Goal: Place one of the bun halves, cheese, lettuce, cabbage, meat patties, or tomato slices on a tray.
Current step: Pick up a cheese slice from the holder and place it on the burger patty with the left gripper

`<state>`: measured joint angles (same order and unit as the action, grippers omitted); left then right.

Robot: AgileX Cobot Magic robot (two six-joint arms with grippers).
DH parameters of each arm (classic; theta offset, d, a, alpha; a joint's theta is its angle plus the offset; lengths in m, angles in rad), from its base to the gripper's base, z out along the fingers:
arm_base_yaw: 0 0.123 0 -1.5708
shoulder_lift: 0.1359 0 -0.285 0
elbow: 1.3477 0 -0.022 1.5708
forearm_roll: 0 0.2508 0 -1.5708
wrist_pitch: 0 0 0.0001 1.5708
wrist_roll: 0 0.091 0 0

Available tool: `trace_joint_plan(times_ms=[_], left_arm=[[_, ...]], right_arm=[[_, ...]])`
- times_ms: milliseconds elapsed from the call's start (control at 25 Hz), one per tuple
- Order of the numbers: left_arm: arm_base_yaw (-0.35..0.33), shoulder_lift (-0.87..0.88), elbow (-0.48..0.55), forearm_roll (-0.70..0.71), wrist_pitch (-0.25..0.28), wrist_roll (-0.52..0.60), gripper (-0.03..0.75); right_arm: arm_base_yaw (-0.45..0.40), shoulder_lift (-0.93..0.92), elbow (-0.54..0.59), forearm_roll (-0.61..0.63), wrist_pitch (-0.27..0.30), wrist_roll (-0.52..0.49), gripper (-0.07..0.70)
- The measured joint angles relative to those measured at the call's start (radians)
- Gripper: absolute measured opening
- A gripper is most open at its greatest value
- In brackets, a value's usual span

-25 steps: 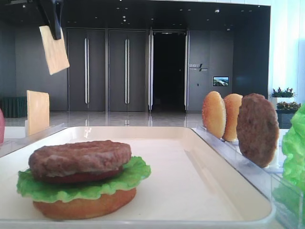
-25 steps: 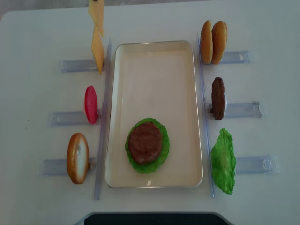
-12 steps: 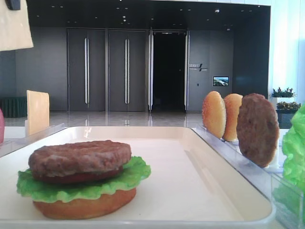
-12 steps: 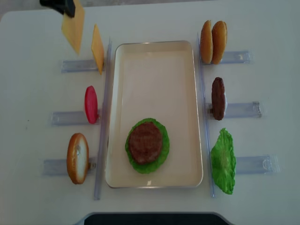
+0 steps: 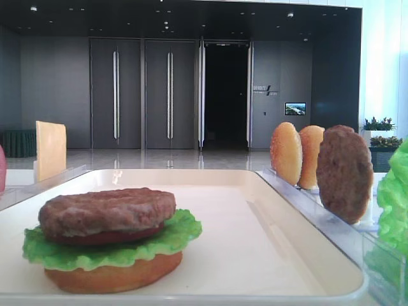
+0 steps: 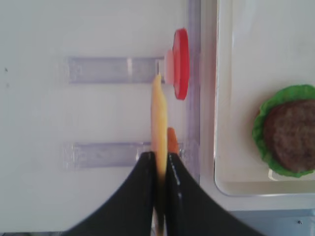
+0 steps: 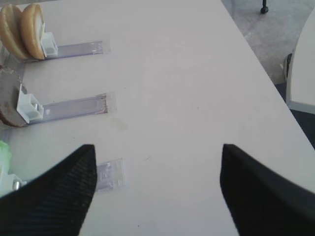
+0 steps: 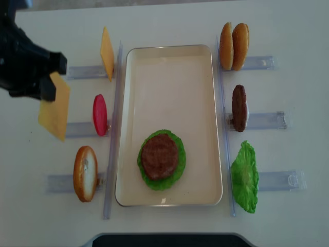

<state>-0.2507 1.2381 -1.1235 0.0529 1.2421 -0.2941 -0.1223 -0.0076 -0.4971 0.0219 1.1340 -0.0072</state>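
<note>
My left gripper (image 8: 50, 87) is shut on a pale yellow cheese slice (image 8: 54, 107) that hangs over the table left of the tomato slice (image 8: 99, 114). In the left wrist view the cheese (image 6: 158, 113) shows edge-on, pinched between the black fingers (image 6: 142, 196). The cream tray (image 8: 169, 87) holds a stack of bun, lettuce (image 8: 177, 170) and meat patty (image 8: 160, 155). A second cheese slice (image 8: 107, 54) stands in its holder. My right gripper (image 7: 157, 147) is open over bare table, nothing between its fingers.
Left of the tray a bun half (image 8: 85, 173) stands in a clear holder. To the right stand two bun halves (image 8: 234, 46), a patty (image 8: 239, 108) and a lettuce leaf (image 8: 244, 177). Clear rails (image 8: 112, 154) run along both long sides of the tray.
The left gripper has carried the cheese from the back, beside the standing slice, leftward and toward the front. It has left the low front view.
</note>
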Motion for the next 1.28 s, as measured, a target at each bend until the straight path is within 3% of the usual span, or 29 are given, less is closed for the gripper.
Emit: trace_joint_plan(times_ms=[160,400,560,800,1080,1280], left_arm=[[0.000,-0.057,0.076,-0.008,0.000,-0.017,0.024],[0.000,-0.053,0.086,-0.061,-0.001,-0.022,0.024],[0.000,-0.028,0.109,-0.198,-0.011,0.051,0.024],[0.001,-0.024,0.221,-0.378,-0.161,0.188,0.024],[0.133,-0.024,0.403,-0.827,-0.290,0.597,0.024],[0.216,-0.017,0.532,-1.099,-0.284,0.911,0.024]], right_arm=[[0.000,0.000,0.000,0.000,0.000,0.000,0.527],[0.000,0.000,0.000,0.000,0.000,0.000,0.527],[0.000,0.000,0.000,0.000,0.000,0.000,0.527],[0.000,0.000,0.000,0.000,0.000,0.000,0.527],[0.000,0.000,0.000,0.000,0.000,0.000,0.527],[0.000,0.000,0.000,0.000,0.000,0.000,0.527]])
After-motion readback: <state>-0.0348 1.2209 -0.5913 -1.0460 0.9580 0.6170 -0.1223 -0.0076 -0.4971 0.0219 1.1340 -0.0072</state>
